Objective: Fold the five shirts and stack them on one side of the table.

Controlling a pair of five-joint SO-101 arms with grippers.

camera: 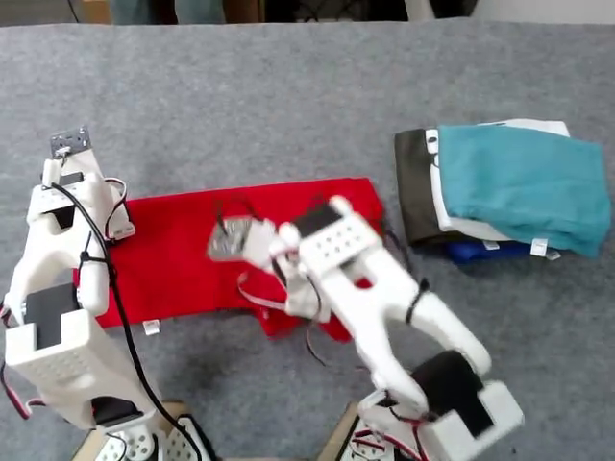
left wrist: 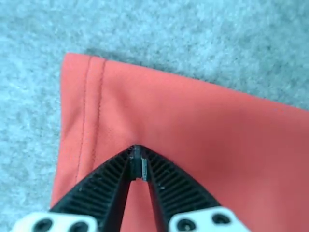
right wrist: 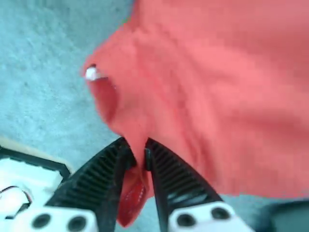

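A red shirt [camera: 192, 250] lies spread across the grey table, left of the middle. My left gripper [left wrist: 137, 162] sits near the shirt's hemmed corner [left wrist: 79, 82], its fingers shut with the tips resting on the red fabric. In the high view that gripper [camera: 115, 223] is at the shirt's left end. My right gripper [right wrist: 137, 157] is shut on a raised fold of the red shirt [right wrist: 207, 87], and cloth hangs down between its fingers. From above it [camera: 229, 240] is over the shirt's right part, near its near edge. A stack of folded shirts [camera: 519, 182], teal on top, lies at the right.
The stack holds a white, a dark olive and a blue shirt under the teal one. Bare grey table [camera: 288, 96] stretches behind the red shirt. Both arm bases stand at the near edge, and loose cables trail from the right arm over the shirt's near side.
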